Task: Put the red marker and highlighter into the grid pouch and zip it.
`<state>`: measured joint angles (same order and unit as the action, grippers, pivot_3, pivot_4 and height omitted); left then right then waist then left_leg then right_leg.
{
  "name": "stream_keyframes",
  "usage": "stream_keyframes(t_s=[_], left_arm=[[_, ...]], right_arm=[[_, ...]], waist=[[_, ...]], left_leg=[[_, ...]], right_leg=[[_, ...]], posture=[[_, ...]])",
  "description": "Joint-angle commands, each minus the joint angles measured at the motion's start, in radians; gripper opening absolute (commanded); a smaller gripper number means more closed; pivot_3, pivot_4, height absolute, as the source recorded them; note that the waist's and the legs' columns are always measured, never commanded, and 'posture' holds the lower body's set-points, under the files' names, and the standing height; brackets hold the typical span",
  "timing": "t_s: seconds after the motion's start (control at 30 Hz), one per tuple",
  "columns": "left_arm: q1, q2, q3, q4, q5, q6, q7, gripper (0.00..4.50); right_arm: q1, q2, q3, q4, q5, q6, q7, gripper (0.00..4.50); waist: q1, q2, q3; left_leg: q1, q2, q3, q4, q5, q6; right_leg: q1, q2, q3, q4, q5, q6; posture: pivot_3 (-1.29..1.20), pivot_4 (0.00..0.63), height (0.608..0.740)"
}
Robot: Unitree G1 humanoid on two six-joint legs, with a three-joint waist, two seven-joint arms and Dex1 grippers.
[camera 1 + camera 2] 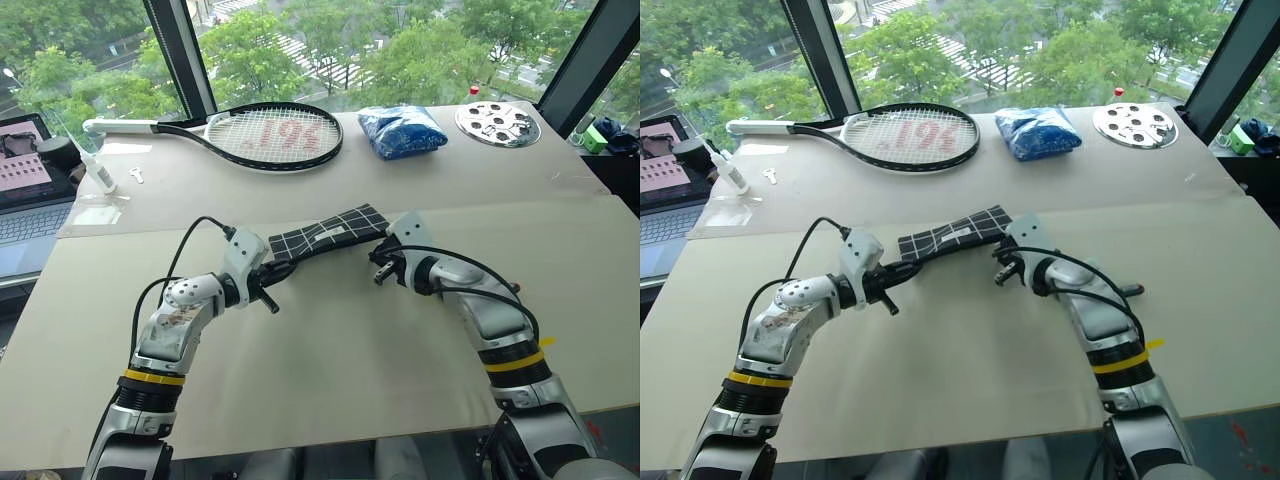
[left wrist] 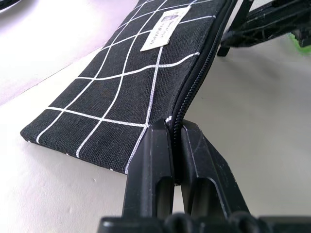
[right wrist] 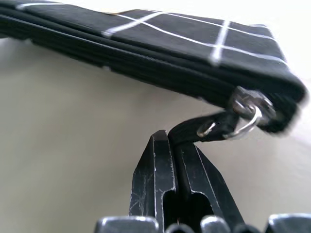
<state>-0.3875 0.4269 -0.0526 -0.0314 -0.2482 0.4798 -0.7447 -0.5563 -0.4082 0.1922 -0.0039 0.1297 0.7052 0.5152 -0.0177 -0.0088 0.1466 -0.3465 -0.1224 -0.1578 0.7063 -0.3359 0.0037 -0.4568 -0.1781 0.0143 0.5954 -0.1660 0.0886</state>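
The grid pouch (image 1: 328, 232) is held with its zipper edge raised off the table near the middle of the pale table (image 1: 330, 380), stretched slantwise between the two arms, its small white label (image 2: 160, 30) facing up. The left claw (image 2: 176, 145) is clenched on the pouch's near corner, pinching the end of the zipper seam between its two black fingers (image 2: 150, 160). At the opposite end the right claw (image 3: 174, 145) is clamped shut on the black zipper pull (image 3: 214, 127), which hangs from a small metal ring at the slider (image 3: 248, 108) on the corner of the pouch. From the left wrist, the zipper teeth along the seam look closed along the stretch that can be seen.

Farther back on the table a tennis racket (image 1: 262, 133) with a white handle lies across the left half, a blue plastic bag (image 1: 402, 131) sits just to its right, and a round metal disc with holes (image 1: 497, 123) lies near the far right corner. A laptop (image 1: 28, 185) stands open off the table's left edge.
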Motion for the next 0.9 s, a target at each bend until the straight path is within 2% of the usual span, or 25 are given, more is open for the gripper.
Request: stream_keyframes(t_s=[0.03, 0.23, 0.5, 0.57, 0.7, 0.9], left_arm=[[-0.007, 0.000, 0.007, -0.043, -0.016, -0.005, 0.004, 0.00], [-0.015, -0.002, 0.001, -0.033, -0.015, -0.008, 0.001, 0.00], [-0.026, 0.000, -0.002, -0.020, -0.015, -0.012, -0.007, 0.00], [-0.027, 0.001, -0.002, -0.019, -0.014, -0.013, -0.009, 0.00], [-0.026, 0.005, 0.000, -0.017, -0.014, -0.014, -0.012, 0.00], [-0.030, 0.010, -0.001, -0.008, -0.013, -0.016, -0.022, 0.00]], right_arm=[[-0.041, 0.024, 0.013, -0.020, -0.016, -0.018, 0.000, 0.05], [-0.063, 0.048, 0.046, -0.027, -0.040, -0.031, 0.015, 0.05], [-0.093, 0.074, 0.172, -0.018, -0.114, -0.068, 0.051, 0.05], [-0.113, 0.072, 0.170, 0.009, -0.129, -0.080, 0.050, 0.05], [-0.154, 0.091, 0.129, 0.024, -0.099, -0.058, 0.068, 0.05], [-0.178, 0.126, 0.164, -0.035, -0.033, 0.014, 0.178, 0.05]], waist=[[-0.001, 0.000, 0.000], [-0.002, 0.000, 0.000], [-0.005, 0.000, 0.000], [-0.005, 0.000, 0.000], [-0.004, 0.000, 0.000], [-0.008, 0.000, 0.000]], left_leg=[[0.000, 0.000, 0.000, 0.000, 0.000, 0.000], [0.000, 0.000, 0.000, 0.002, 0.000, 0.000], [0.000, 0.000, 0.000, 0.003, 0.000, 0.000], [0.000, 0.000, 0.000, 0.004, 0.000, 0.000], [0.000, 0.000, 0.000, 0.005, 0.000, 0.000], [0.000, 0.000, 0.000, 0.005, 0.000, 0.000]], right_leg=[[0.000, 0.000, 0.000, 0.000, 0.000, 0.000], [0.000, 0.000, 0.000, 0.000, 0.000, 0.000], [0.000, 0.000, 0.000, 0.001, 0.001, 0.000], [0.000, 0.000, 0.000, 0.001, 0.001, 0.000], [0.000, 0.000, 0.000, 0.000, 0.001, 0.000], [0.000, 0.000, 0.000, 0.001, 0.001, 0.000]], posture=[[0.00, 0.150, 0.740], [0.00, 0.150, 0.740], [0.00, 0.150, 0.740], [0.00, 0.150, 0.740], [0.00, 0.150, 0.740], [0.00, 0.150, 0.740]])
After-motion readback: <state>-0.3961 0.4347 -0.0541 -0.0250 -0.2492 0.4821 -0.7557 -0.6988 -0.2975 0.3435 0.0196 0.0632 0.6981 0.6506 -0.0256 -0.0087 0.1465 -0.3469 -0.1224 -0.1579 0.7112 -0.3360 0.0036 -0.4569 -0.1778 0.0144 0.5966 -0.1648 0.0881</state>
